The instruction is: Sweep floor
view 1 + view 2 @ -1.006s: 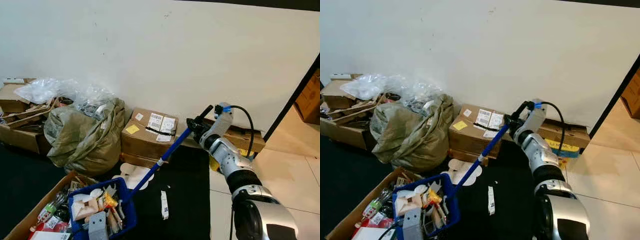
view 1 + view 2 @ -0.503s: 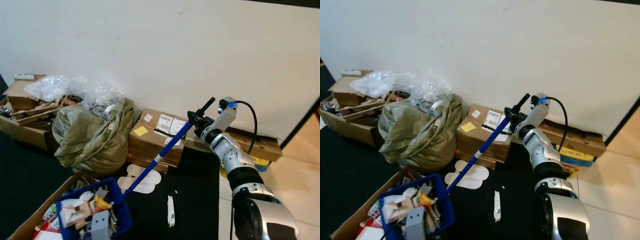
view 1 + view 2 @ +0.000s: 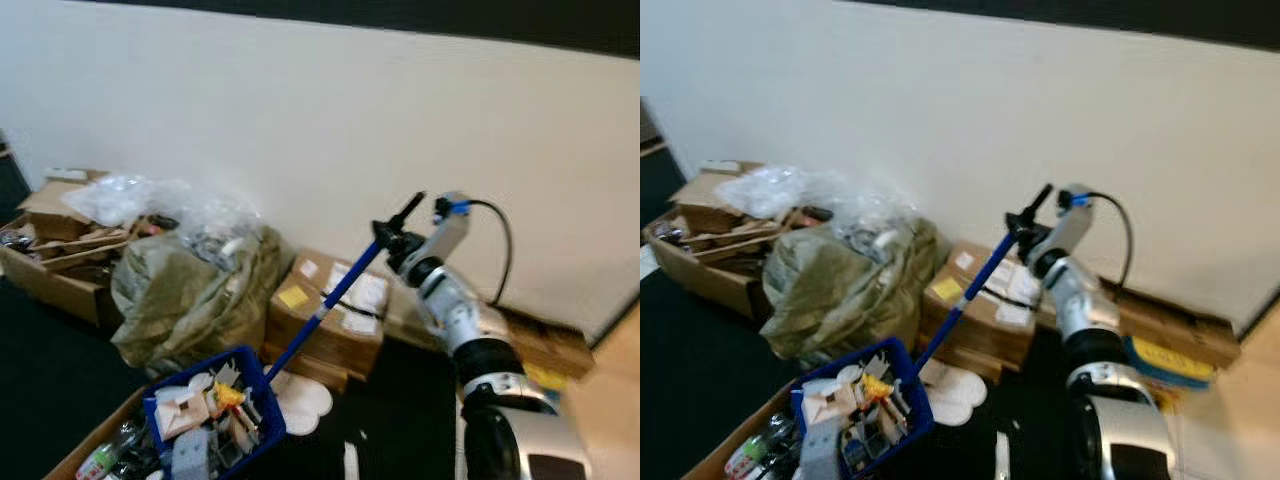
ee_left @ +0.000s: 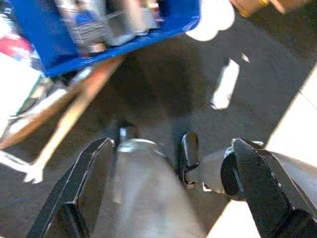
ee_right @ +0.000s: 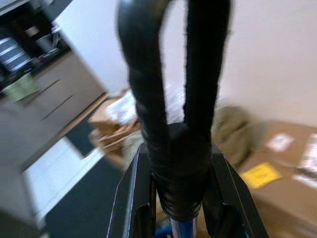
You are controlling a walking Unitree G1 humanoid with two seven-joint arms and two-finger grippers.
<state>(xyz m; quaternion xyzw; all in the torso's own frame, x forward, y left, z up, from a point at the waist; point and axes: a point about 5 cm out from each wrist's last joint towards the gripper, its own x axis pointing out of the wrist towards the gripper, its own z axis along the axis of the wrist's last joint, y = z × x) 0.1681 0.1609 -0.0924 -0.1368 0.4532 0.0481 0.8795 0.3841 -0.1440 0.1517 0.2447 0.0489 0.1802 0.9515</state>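
Left eye view: our right gripper (image 3: 392,240) centre frame, fingers clamped round black grip of blue handle (image 3: 325,310). Handle slopes from gripper down toward lower left, ending at blue dustpan (image 3: 214,425) heaped with scraps, lower left of frame. Dustpan sits over open cardboard box (image 3: 97,450) on dark floor (image 3: 400,400). Olive sack (image 3: 190,295) and taped cartons (image 3: 335,315) against white wall behind. Left wrist view: our left gripper (image 4: 173,193) with fingers spread wide, holding nothing, dustpan at upper left there.
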